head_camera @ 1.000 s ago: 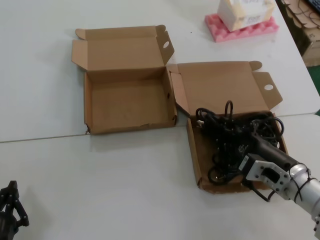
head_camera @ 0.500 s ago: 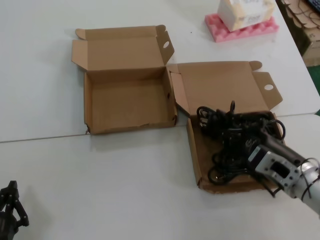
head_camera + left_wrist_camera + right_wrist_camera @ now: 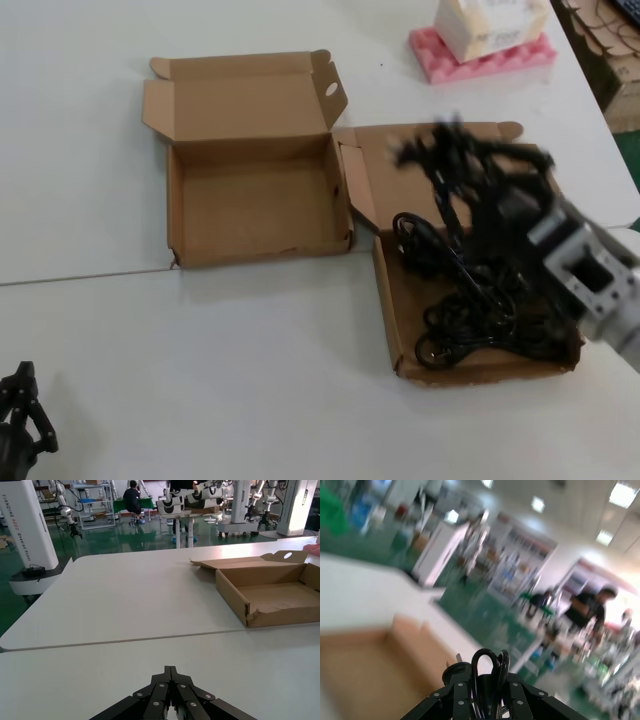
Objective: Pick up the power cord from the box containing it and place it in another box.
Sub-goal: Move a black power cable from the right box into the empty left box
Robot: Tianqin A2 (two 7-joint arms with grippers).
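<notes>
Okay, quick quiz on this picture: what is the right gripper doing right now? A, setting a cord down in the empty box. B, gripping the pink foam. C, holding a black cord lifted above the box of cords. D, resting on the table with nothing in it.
C: the right gripper is shut on the cord, whose loops hang raised over the box of cords; the empty box holds nothing.
</notes>
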